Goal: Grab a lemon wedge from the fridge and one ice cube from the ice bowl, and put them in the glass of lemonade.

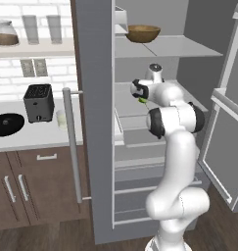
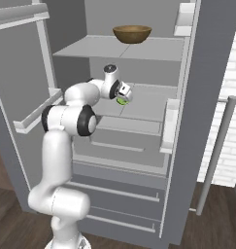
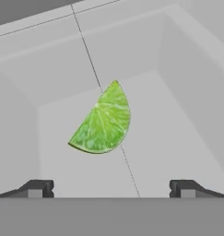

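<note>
The grey fridge (image 1: 96, 122) stands with both doors swung wide, and my arm reaches onto its middle shelf (image 2: 148, 104). A yellow-green lemon wedge (image 3: 104, 120) lies flat on that shelf, also seen as a small green speck at the hand (image 1: 142, 100) (image 2: 122, 101). My gripper (image 3: 111, 189) hovers over the wedge, open, its two fingertips (image 3: 37, 189) wide apart with nothing between them. On the counter to the left sit the glossy black ice bowl (image 1: 7, 124) and the short glass of lemonade (image 1: 61, 118). No ice cube can be made out in the bowl.
A brown wooden bowl (image 1: 142, 33) rests on the fridge's top shelf. A dark toaster (image 1: 38, 102) stands between the ice bowl and the glass. Two tall grey glasses (image 1: 42, 28) and a jar (image 1: 6, 33) stand on the wall shelf. Door bins (image 2: 170, 124) flank the opening.
</note>
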You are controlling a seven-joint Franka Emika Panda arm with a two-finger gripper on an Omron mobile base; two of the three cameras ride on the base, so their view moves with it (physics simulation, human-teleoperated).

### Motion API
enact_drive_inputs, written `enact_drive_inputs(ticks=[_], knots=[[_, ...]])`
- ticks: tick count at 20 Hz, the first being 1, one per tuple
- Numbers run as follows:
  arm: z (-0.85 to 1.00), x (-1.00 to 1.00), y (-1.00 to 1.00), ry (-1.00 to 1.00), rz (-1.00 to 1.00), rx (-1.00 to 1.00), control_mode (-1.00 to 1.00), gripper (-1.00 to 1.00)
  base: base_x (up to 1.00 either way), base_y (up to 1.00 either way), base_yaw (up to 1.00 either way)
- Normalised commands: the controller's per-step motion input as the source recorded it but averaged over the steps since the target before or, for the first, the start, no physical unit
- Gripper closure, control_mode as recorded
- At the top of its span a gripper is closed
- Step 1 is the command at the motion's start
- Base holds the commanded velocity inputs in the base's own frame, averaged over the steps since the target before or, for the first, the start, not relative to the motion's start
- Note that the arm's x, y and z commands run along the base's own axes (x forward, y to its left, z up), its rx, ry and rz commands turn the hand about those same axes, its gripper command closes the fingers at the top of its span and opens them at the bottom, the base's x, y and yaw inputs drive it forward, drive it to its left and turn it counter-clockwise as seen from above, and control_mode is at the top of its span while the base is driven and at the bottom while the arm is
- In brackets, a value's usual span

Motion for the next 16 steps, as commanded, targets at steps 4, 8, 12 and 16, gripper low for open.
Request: enact_drive_inputs(ticks=[4, 8, 12, 16], knots=[[-0.06, 0.44, -0.08, 0.04, -0.03, 0.00, -1.00, -1.00, 0.00, 0.00, 0.00], [-0.07, 0.47, -0.04, 0.12, -0.04, 0.00, -1.00, -1.00, 0.00, 0.00, 0.00], [-0.09, 0.10, -0.04, 0.18, -0.01, 0.00, -1.00, -1.00, 0.00, 0.00, 0.00], [-0.27, -0.13, -0.10, 0.14, 0.00, 0.00, -1.00, -1.00, 0.00, 0.00, 0.00]])
